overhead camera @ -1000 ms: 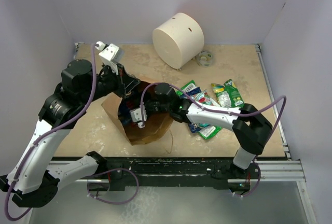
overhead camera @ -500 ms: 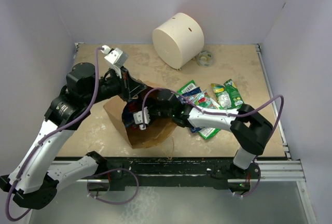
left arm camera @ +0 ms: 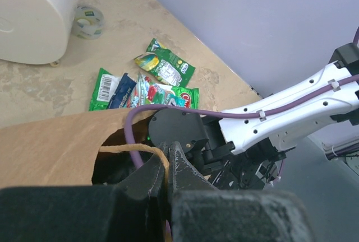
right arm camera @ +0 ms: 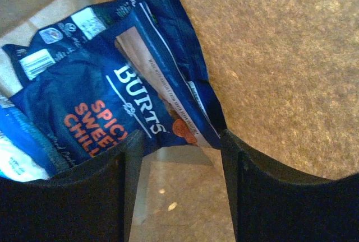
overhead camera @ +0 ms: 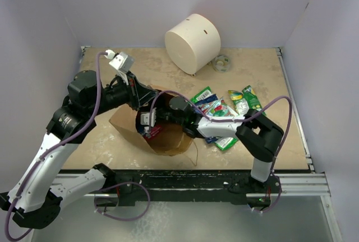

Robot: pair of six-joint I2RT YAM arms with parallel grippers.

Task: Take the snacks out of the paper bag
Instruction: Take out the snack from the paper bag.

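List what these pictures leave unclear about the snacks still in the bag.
Top view: the right arm and the paper bag hide how many packets remain inside.
Left wrist view: the bag's mouth is too dark to see into.
Right wrist view: the left edge cuts off a light blue packet beside the dark blue packet.

Top camera high, looking down; left wrist overlooks paper bag (left arm camera: 50, 141) mouth; right wrist close inside.

A robotics lab cell: plain lilac walls (overhead camera: 140, 1) box a beige tabletop (overhead camera: 263, 68), with a metal mounting rail (overhead camera: 297, 182) along the frame's bottom.
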